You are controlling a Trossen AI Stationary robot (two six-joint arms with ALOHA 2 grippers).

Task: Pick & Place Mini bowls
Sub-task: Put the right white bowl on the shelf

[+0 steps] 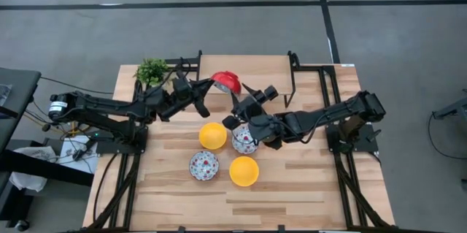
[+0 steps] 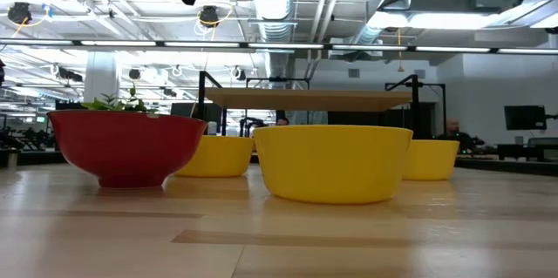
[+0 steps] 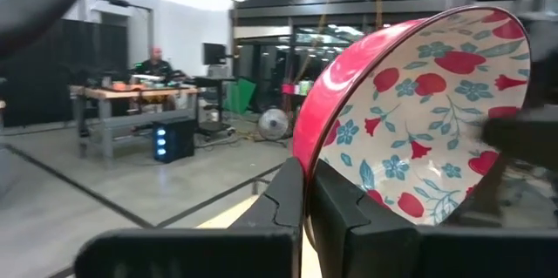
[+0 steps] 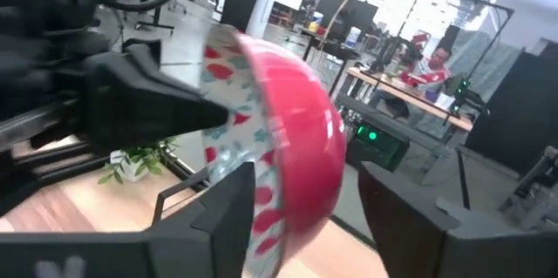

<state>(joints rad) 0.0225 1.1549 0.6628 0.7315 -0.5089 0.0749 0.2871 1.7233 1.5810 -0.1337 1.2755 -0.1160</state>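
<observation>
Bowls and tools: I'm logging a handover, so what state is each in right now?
Red bowl: in the air, tilted on edge, rim pinched by the left tool.
Left tool: shut on the red bowl.
Right tool: open, its fingers either side of the red bowl.
Two yellow bowls: upright on the table.
Two floral bowls: upright on the table.
Plant: upright at the table's corner.

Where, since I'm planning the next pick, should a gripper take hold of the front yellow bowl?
Grip the yellow bowl by its rim, one finger inside and one outside, coming down from above: it stands upright, mouth up, with a thin wall. The side toward the right arm looks best, since a patterned bowl sits on the other side.
</observation>
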